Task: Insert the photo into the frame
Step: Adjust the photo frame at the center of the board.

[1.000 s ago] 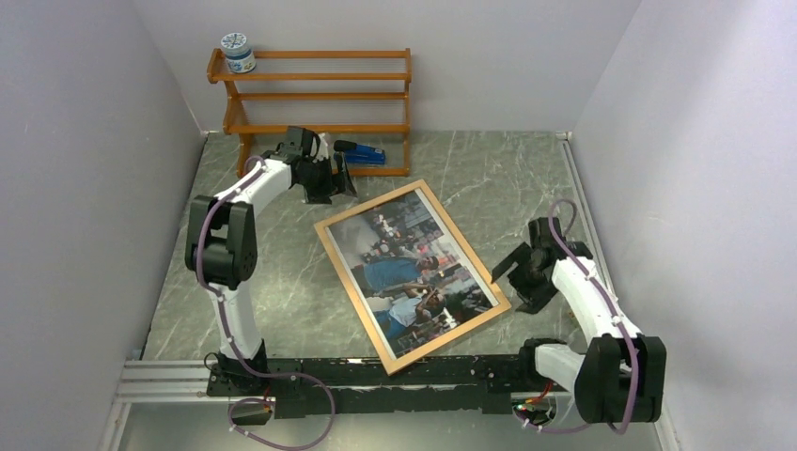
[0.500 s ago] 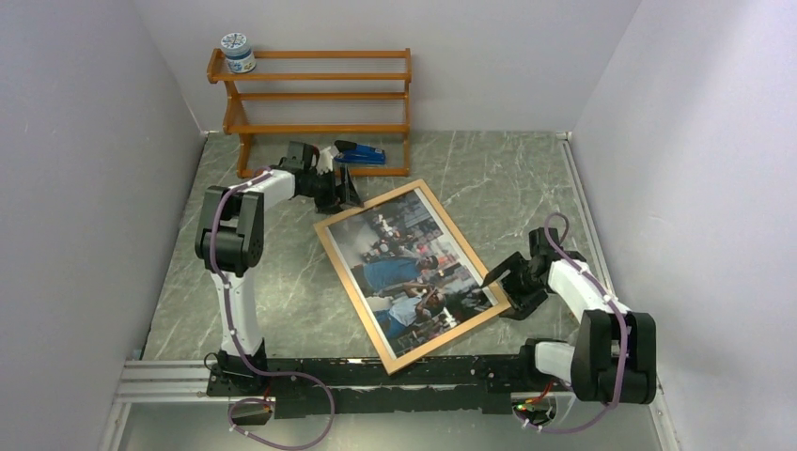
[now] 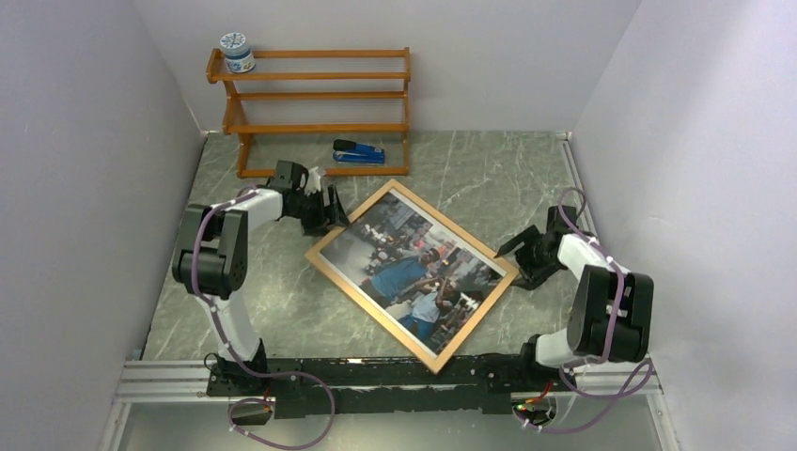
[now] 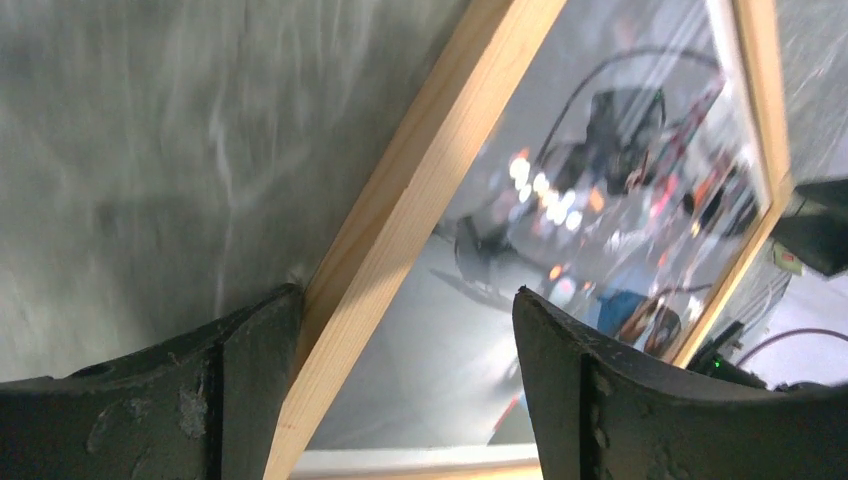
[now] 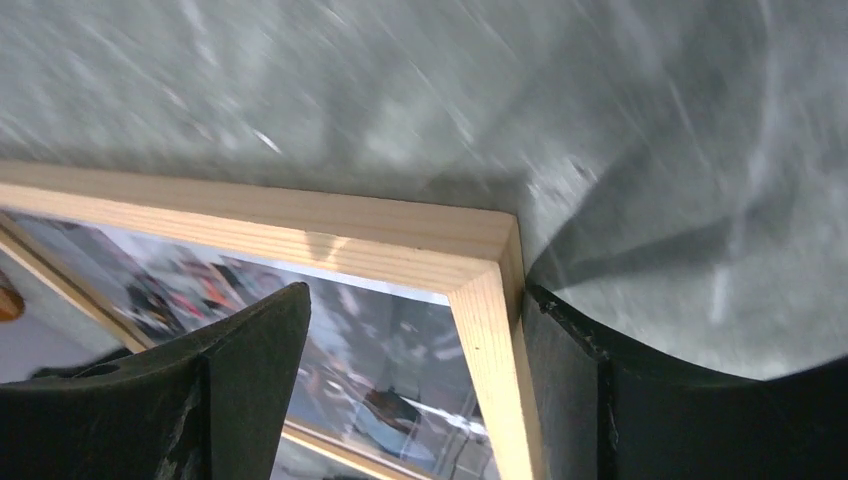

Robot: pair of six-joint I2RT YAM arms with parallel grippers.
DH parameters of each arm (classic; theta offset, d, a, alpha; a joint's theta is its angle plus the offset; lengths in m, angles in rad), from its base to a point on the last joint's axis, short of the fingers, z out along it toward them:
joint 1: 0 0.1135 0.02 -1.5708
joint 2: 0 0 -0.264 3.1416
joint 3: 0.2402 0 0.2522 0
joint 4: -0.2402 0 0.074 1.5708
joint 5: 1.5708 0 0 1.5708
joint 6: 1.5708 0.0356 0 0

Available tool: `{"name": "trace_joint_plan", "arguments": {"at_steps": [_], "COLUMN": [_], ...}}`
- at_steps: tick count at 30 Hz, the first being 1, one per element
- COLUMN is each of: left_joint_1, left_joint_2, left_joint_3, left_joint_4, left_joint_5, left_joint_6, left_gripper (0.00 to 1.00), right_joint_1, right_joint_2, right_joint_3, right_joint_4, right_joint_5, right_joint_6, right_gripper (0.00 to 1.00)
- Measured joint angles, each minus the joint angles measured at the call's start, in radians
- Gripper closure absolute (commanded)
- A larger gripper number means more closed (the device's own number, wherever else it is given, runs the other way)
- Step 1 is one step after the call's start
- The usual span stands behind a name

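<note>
The frame (image 3: 372, 312), thin light wood with a clear pane, lies flat and skewed at the table's middle. The photo (image 3: 414, 277) of two people on a street shows through the pane. My left gripper (image 3: 329, 214) is at the frame's left corner, open. In the left wrist view its jaws (image 4: 405, 293) straddle the moulding (image 4: 420, 170), one finger against the outer side, the other over the pane. My right gripper (image 3: 515, 256) is open at the right corner. There its jaws (image 5: 415, 290) straddle the corner moulding (image 5: 300, 225), with one finger touching the outer edge.
An orange-brown shelf rack (image 3: 315, 94) stands against the back wall with a white jar (image 3: 237, 53) on its top shelf. A blue stapler (image 3: 358, 151) lies at its foot. Walls close in left and right; a metal rail (image 3: 169, 376) runs along the near edge.
Both grippers came down onto opposite corners of the frame, and the frame has turned counter-clockwise on the table with the photo in it. Both sets of jaws narrowed slightly.
</note>
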Motion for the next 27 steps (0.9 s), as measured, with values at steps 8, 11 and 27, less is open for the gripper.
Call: {"name": "trace_joint_plan", "arguments": {"at_steps": [8, 11, 27], "left_joint_1": [0.000, -0.006, -0.022], "left_joint_2": [-0.205, -0.264, -0.508], "left_joint_3": [-0.248, -0.317, -0.336], "left_joint_4": [-0.072, -0.086, -0.238], "left_joint_5": [-0.011, -0.005, -0.232], "left_joint_6": [-0.091, -0.125, -0.183], "left_gripper": [0.18, 0.18, 0.09], "right_joint_1": [-0.008, -0.005, 0.156], "right_joint_2": [0.173, 0.261, 0.373], "right_joint_3": [0.179, 0.247, 0.539], "right_joint_4": [0.141, 0.199, 0.133], "right_joint_5": [-0.014, -0.061, 0.062], "right_joint_6": [-0.041, -0.051, -0.101], "right_gripper": [0.22, 0.23, 0.13]}}
